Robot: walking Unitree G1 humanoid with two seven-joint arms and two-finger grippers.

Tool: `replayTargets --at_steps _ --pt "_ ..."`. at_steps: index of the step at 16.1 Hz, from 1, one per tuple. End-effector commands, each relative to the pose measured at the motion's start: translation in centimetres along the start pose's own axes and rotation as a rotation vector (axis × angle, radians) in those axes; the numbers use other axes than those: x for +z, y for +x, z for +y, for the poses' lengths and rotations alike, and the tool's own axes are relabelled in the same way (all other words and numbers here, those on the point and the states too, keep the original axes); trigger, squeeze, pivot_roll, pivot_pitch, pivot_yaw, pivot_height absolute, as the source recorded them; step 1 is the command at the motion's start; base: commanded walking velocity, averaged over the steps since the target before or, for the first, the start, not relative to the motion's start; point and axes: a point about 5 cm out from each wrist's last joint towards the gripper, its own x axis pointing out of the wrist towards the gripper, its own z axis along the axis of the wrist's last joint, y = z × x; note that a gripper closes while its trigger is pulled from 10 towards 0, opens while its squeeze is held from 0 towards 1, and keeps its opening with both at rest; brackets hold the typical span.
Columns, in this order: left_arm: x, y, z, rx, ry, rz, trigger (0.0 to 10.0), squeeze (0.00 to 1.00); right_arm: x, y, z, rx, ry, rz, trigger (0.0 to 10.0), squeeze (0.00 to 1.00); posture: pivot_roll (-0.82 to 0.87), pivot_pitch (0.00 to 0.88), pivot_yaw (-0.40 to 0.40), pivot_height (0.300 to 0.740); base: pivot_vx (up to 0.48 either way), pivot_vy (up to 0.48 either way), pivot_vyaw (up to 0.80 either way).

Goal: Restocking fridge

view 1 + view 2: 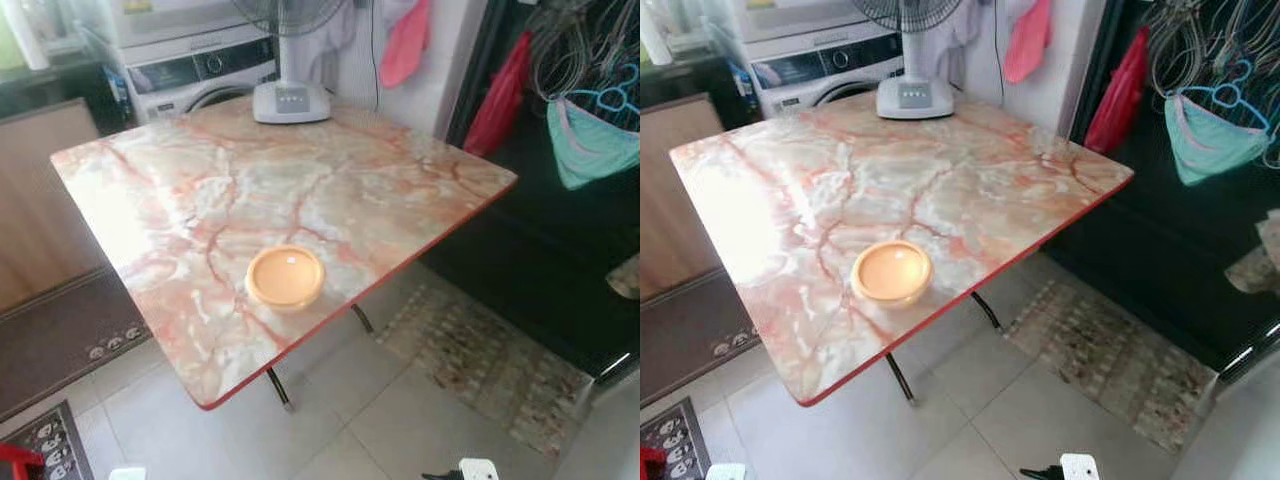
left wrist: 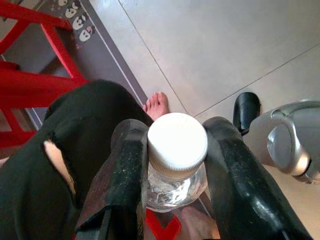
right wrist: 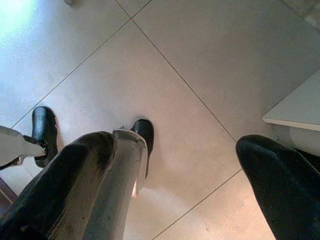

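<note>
One round orange bowl (image 1: pixel 285 277) on marble-look table (image 1: pixel 180 190), left tool (image 2: pixel 175 175) gripping clear btl (image 2: pixel 176 165), right tool (image 3: pixel 175 195) wide

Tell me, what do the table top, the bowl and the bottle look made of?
Table top: glossy marble-look surface, pink veins, probably laminate, given its thin red edge. Bowl: smooth orange, probably plastic. Bottle: clear plastic with a ribbed white cap, in the left claw.
</note>
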Motion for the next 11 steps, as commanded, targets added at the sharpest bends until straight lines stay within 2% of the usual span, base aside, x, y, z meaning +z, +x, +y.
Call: replayTargets --at_steps 1,6,8,9,11 --pt "-0.40 -0.05 0.10 0.010 -0.003 0.016 10.0 0.00 0.34 0.01 -0.05 0.000 -0.005 -0.008 10.0 0.00 0.13 0.000 -0.007 0.740 0.000 0.000 0.00" --pt "-0.66 -0.09 -0.14 0.013 -0.028 0.029 10.0 0.00 0.38 -0.01 -0.16 0.001 -0.013 -0.007 10.0 0.00 0.14 0.000 -0.012 0.740 0.000 0.000 0.00" --pt "-0.81 -0.11 -0.26 0.013 -0.030 0.039 10.0 0.00 0.40 -0.02 -0.21 0.001 -0.013 -0.008 10.0 0.00 0.13 0.000 -0.012 0.740 0.000 0.416 0.00" --pt "-0.87 -0.13 -0.39 0.005 -0.014 0.040 10.0 0.00 0.41 -0.02 -0.24 0.000 -0.015 -0.008 10.0 0.00 0.13 0.000 -0.013 0.740 0.000 0.000 -0.80" --pt "-1.01 -0.15 -0.43 0.007 -0.018 0.046 10.0 0.00 0.40 -0.03 -0.25 0.000 -0.015 -0.007 10.0 0.00 0.13 0.000 -0.013 0.740 0.000 0.000 0.00"
